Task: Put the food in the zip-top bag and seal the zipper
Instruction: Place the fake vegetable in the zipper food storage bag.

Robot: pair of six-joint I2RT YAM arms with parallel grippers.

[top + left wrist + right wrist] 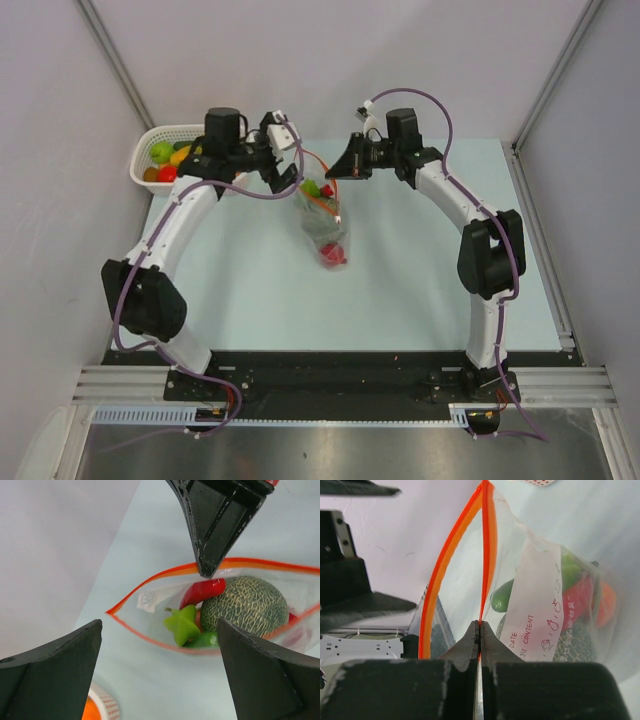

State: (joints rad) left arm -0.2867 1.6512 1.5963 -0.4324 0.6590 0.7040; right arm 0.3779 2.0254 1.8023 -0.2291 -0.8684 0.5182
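- Right now the bag [325, 225] lies mid-table [420, 290], its mouth gaping.
- The right gripper [480, 626] has its jaws pressed together on one lip of the zipper [489, 555], holding that lip up.
- The left gripper [159, 627] hangs over the mouth, fingers spread wide, gripping nothing.
- Some food [333, 256] is inside the bag: a melon [250, 605], a red chili [202, 590] and a green pepper [182, 625].
- More pieces sit in the basket [140, 168] at the far left corner.

The zip-top bag [325, 225], food [250, 605] inside, lies centred on the table [420, 290]; the basket [137, 165] stands at its far-left corner.
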